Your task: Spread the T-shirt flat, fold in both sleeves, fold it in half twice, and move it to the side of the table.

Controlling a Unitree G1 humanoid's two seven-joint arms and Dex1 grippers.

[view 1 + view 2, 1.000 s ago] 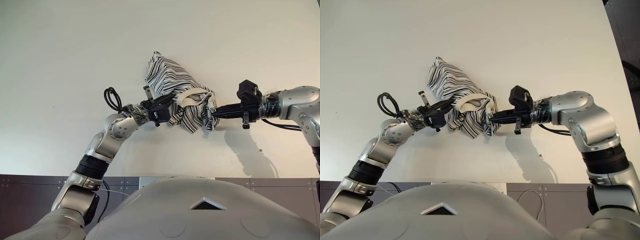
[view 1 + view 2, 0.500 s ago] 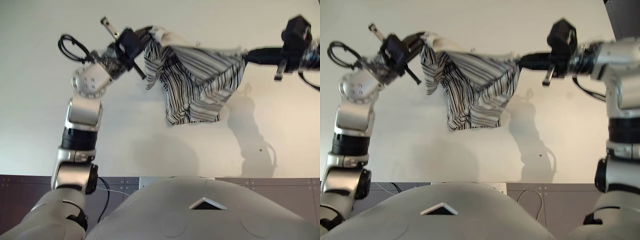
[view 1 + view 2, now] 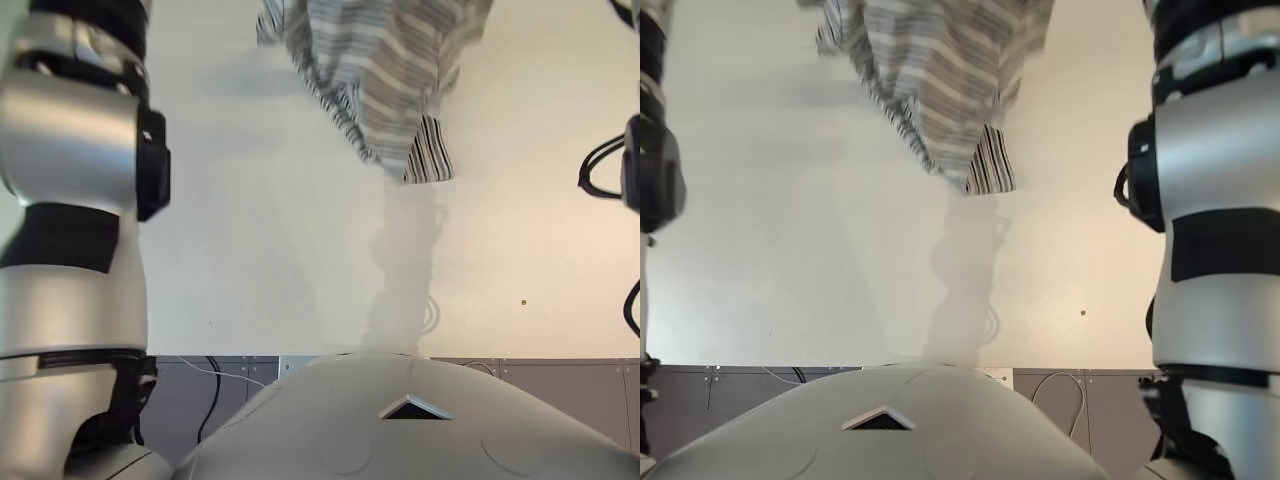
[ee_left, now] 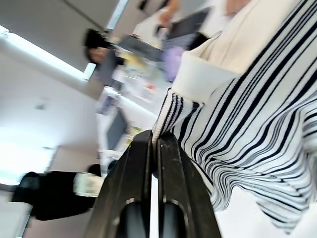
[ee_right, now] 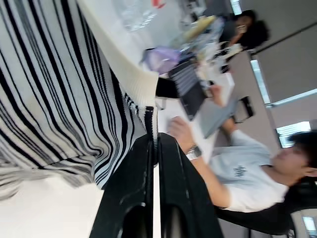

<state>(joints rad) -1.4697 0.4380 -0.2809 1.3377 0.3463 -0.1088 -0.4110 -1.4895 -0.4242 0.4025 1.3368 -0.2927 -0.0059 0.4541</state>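
Both arms are standing upright, their upper ends cut off. The left gripper (image 4: pixel 154 141) and right gripper (image 5: pixel 152 141) are each clamping the shirt's (image 3: pixel 380 70) edge. It is hanging in the air over the table (image 3: pixel 250 250) toward its far edge, with its top out of frame.

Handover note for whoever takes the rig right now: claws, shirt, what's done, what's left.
Left claw: shut on a striped edge of the T-shirt, beside its cream trim.
Right claw: shut on another edge by the trim.
T-shirt: held up, hanging bunched over the white table.
Done: none of the folds.
Left: spread it flat, fold both sleeves, halve twice, move it to the table's side.
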